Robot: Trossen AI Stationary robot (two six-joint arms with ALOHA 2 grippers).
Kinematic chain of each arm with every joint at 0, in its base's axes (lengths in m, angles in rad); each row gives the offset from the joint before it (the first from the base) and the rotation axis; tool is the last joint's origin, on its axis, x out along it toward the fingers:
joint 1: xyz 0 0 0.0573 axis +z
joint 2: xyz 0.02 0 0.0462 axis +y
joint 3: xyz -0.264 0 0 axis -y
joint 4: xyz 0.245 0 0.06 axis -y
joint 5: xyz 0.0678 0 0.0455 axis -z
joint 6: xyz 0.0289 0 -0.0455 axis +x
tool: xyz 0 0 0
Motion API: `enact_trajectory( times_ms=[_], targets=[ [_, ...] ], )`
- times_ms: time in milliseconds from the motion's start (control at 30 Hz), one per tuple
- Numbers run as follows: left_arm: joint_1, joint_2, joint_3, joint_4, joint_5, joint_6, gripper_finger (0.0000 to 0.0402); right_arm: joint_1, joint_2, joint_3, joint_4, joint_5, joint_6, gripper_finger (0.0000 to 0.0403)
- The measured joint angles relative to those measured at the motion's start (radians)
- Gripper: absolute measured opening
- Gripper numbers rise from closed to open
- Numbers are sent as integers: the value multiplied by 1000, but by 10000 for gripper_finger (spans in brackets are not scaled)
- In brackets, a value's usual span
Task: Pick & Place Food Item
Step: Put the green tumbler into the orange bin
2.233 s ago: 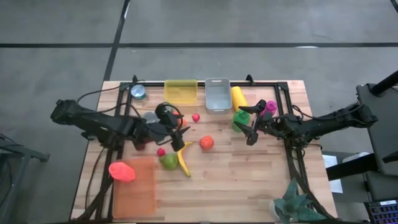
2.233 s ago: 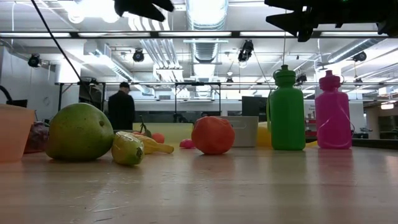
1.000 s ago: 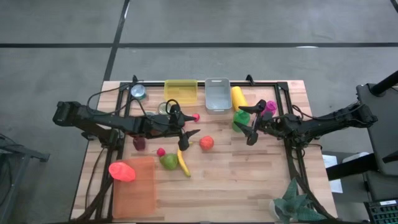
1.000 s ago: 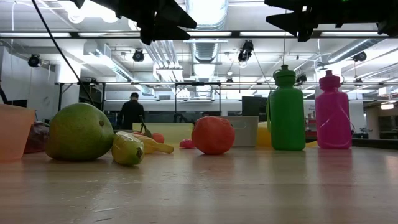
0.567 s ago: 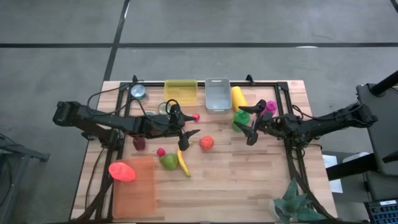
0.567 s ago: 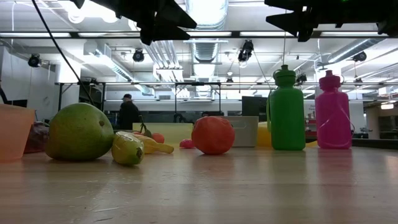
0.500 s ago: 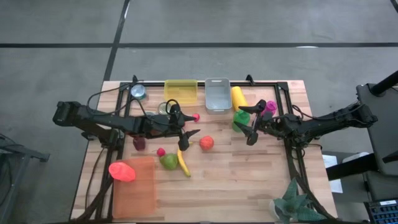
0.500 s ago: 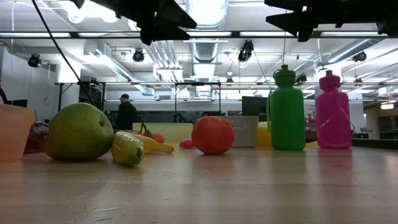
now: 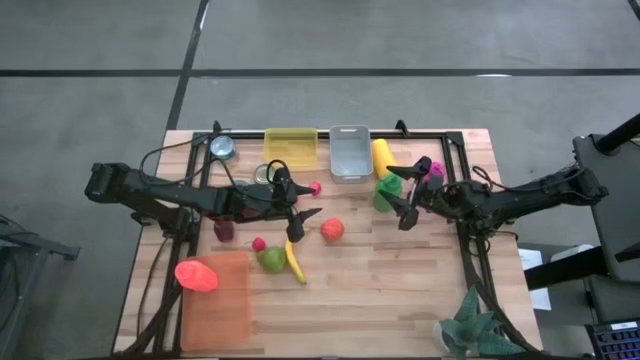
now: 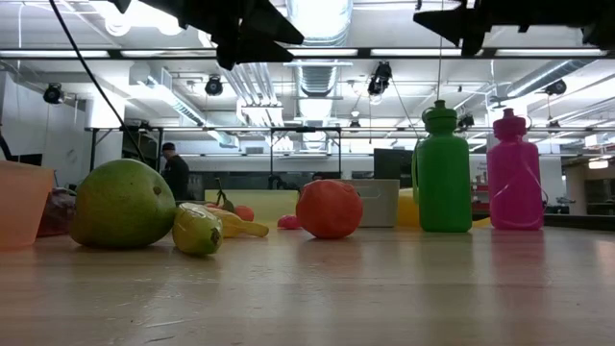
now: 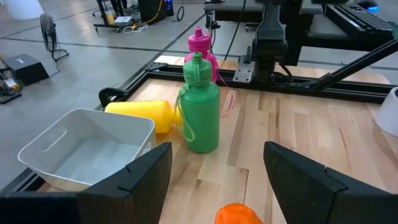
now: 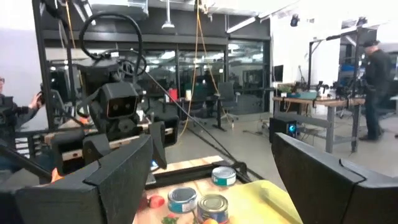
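An orange fruit (image 9: 332, 229) rests on the wooden table (image 9: 400, 290); it also shows at the lower edge of the left wrist view (image 11: 237, 214). My left gripper (image 9: 305, 203) hovers open above the table just left of it, fingers apart (image 11: 214, 186), nothing between them. To its near side lie a green pear (image 9: 271, 260), a banana (image 9: 295, 260) and a small red fruit (image 9: 259, 244). My right gripper (image 9: 398, 196) hangs open in the air beside the green bottle (image 9: 385, 193), tilted upward (image 12: 211, 174) and holding nothing.
A yellow bin (image 9: 290, 146) and a grey bin (image 9: 349, 153) stand at the far edge, with a yellow bottle (image 9: 383, 157), a pink bottle (image 9: 433, 172) and a can (image 9: 222, 147). An orange bin (image 9: 215, 305) carries a red fruit (image 9: 196, 275). A strawberry (image 9: 315, 187) lies behind my left gripper.
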Motion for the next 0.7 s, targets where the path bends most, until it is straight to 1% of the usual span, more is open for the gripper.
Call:
enact_trajectory(
  times_ms=[33,100,200,300,367,433,500,600,700],
  targets=[
    [0,0,0,-1,0,0,257,0,-10,27,-75,1,10,327],
    [0,0,-1,-1,0,0,257,0,-19,111,-285,14,47,327],
    [0,0,-5,-7,0,0,257,0,-14,290,-751,57,172,327],
    [0,0,-5,-27,0,0,257,0,24,494,-1215,93,370,327],
    [0,0,-5,-43,0,0,257,0,62,622,-1470,107,494,327],
    [0,0,-5,-53,0,0,257,-1,98,736,-1649,114,595,327],
    [0,0,-5,-61,0,-1,257,0,134,833,-1787,127,659,327],
    [0,0,-5,-62,0,0,257,-1,194,959,-1937,130,667,327],
    [0,0,-5,-62,0,0,257,-1,261,1058,-2030,126,667,327]
  ],
)
